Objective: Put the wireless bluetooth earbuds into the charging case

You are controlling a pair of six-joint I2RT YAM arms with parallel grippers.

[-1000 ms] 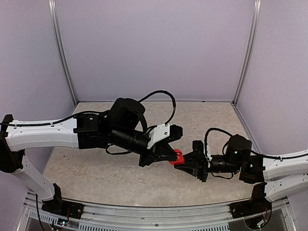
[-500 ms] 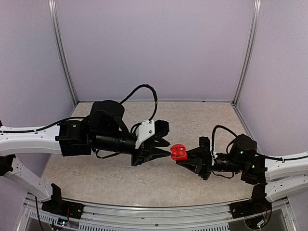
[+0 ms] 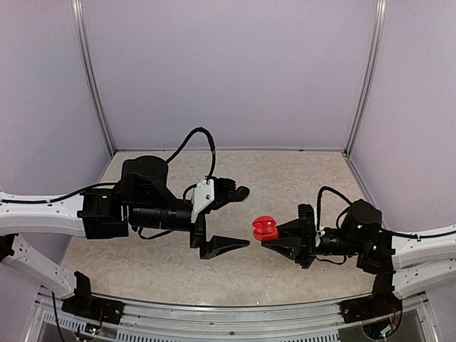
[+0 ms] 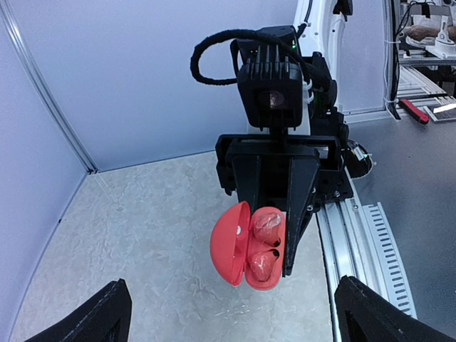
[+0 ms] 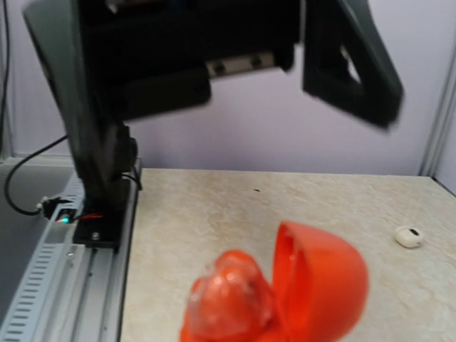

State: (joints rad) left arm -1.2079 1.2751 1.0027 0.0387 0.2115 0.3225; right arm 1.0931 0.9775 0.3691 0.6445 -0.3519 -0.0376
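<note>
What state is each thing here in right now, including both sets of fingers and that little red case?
Red case: lid open, held above the table.
Red earbuds: two seated inside the case.
White earbud: lying loose on the table.
Left fingers: wide open, empty.
Right fingers: shut on the case.

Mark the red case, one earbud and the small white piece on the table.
red case (image 4: 226, 249), left wrist view, lid.
earbud (image 4: 267, 225), left wrist view, upper bud.
white piece (image 5: 409, 236), right wrist view, middle.

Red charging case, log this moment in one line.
left gripper open | right gripper shut on red charging case | lid open, earbuds inside
</note>
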